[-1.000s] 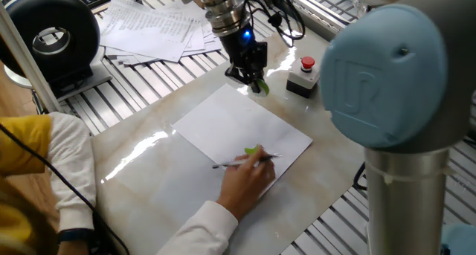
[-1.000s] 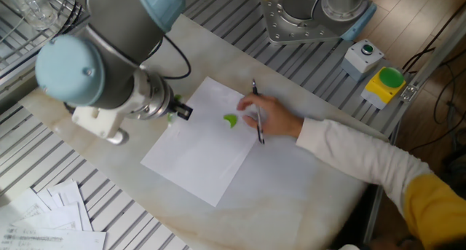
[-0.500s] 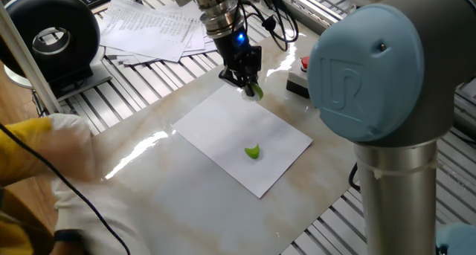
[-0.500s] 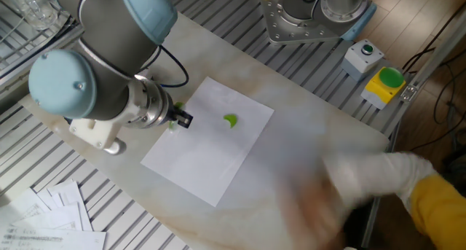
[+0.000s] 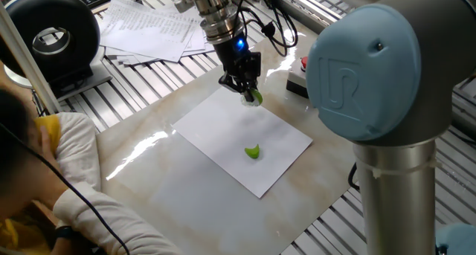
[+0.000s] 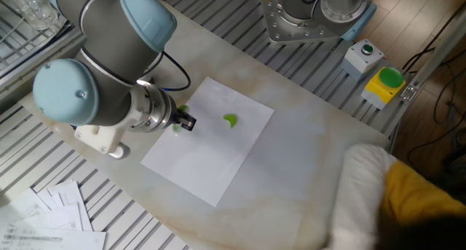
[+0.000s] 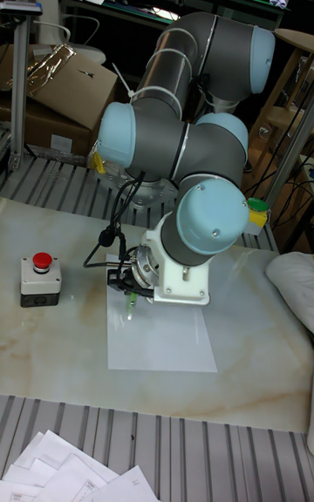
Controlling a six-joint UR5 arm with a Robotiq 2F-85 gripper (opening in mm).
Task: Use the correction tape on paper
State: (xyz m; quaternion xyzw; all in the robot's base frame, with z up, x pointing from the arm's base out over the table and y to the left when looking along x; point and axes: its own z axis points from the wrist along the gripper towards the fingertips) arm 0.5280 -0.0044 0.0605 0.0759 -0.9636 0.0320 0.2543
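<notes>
The white paper (image 5: 223, 128) lies flat on the marble table top, also seen in the other fixed view (image 6: 196, 159) and the tall view (image 7: 166, 341). My gripper (image 5: 250, 94) points down over the paper's far edge, shut on a small green correction tape (image 5: 256, 98) that sticks out below the fingers. From the other side the gripper (image 6: 182, 122) sits at the paper's left edge, and in the tall view (image 7: 129, 291) its green tip hangs just above the sheet. A separate small green piece (image 5: 253, 152) (image 6: 230, 119) lies on the paper's middle.
A red-button box (image 7: 39, 280) stands beside the paper. Fanned printed sheets (image 5: 152, 28) lie at the back. A person's white-sleeved arm (image 5: 74, 173) (image 6: 371, 199) is at the table edge. A yellow box with a green button (image 6: 386, 82) and a black round device (image 5: 52, 36) stand off the table top.
The person's hand with the pen has left the paper and pulled back to the table edge. My gripper has shifted slightly along the paper's far edge with the green tape.
</notes>
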